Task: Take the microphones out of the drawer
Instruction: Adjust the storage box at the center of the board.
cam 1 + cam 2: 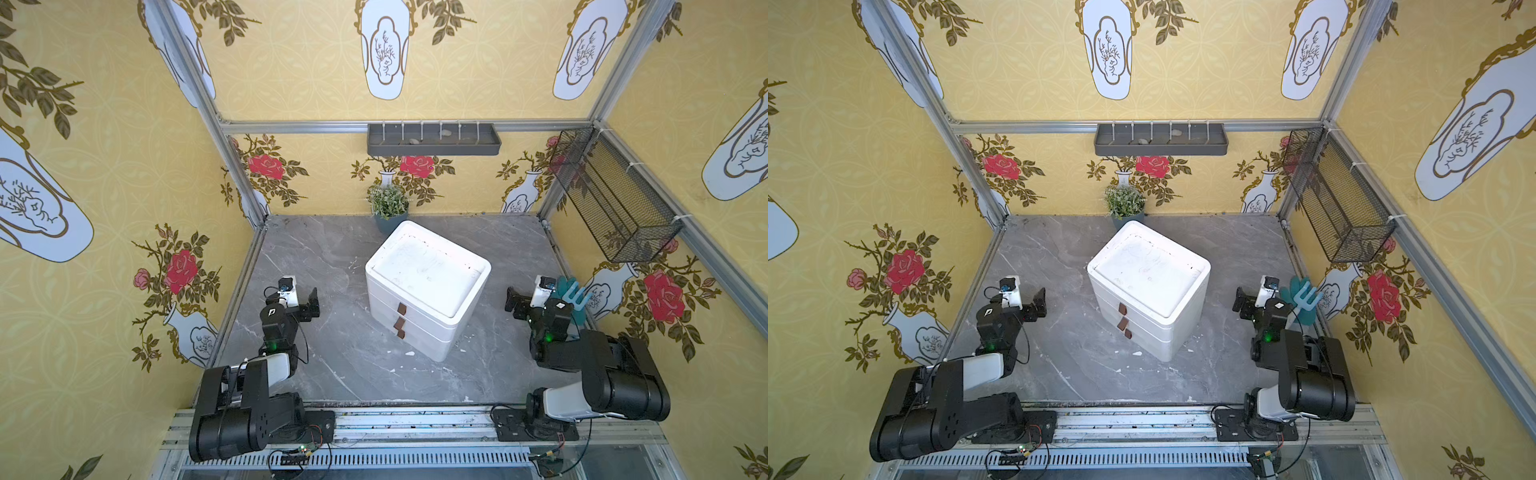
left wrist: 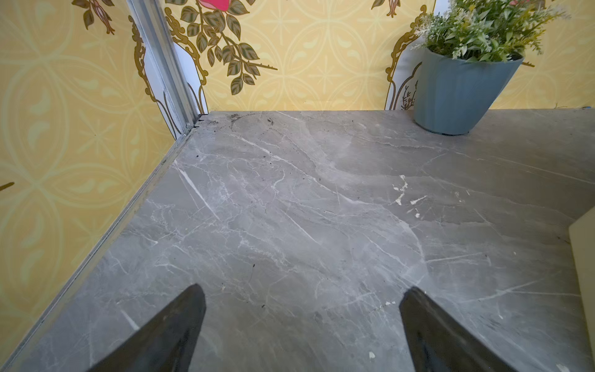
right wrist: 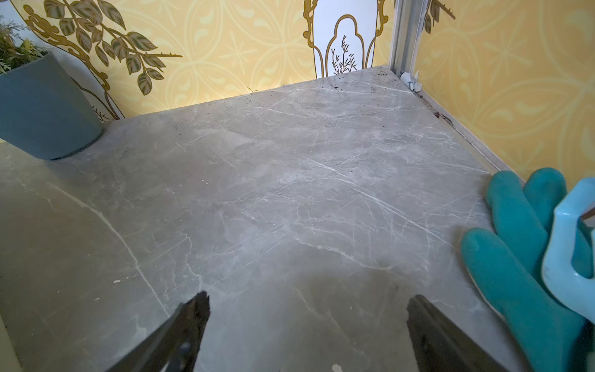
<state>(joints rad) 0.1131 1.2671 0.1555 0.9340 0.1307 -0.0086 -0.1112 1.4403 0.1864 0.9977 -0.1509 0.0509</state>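
A white rounded plastic drawer unit (image 1: 428, 286) stands turned at an angle in the middle of the grey marble-patterned tabletop (image 1: 332, 374). Its fronts and small brown leather-like pull tabs (image 1: 401, 309) face the robot's side rather than the back wall, presumably so the arms can reach them. Every drawer front sits flush and closed, and the microphone shows in none of the views, so it is most likely shut inside one of the drawers, though which one cannot be told. The left gripper (image 2: 304, 290) and the right gripper (image 3: 309, 296) wait on either side of the unit, well apart from it. Both have their jaws spread wide over bare table, holding nothing — a ready stance before any reach. The tabs look to be angled a little toward the left arm, which would make it the likelier one to pinch a tab and pull, leaving the other free to lift the microphone out. Just beside the right gripper lie a teal rubber glove (image 3: 515, 257) and a pale blue plastic fork-shaped tool (image 3: 566, 251), clutter that arm should swing clear of. A leafy green plant in a blue-grey pot (image 2: 457, 93) stands close behind the unit by the back wall — out of the way of any drawer sliding forward.
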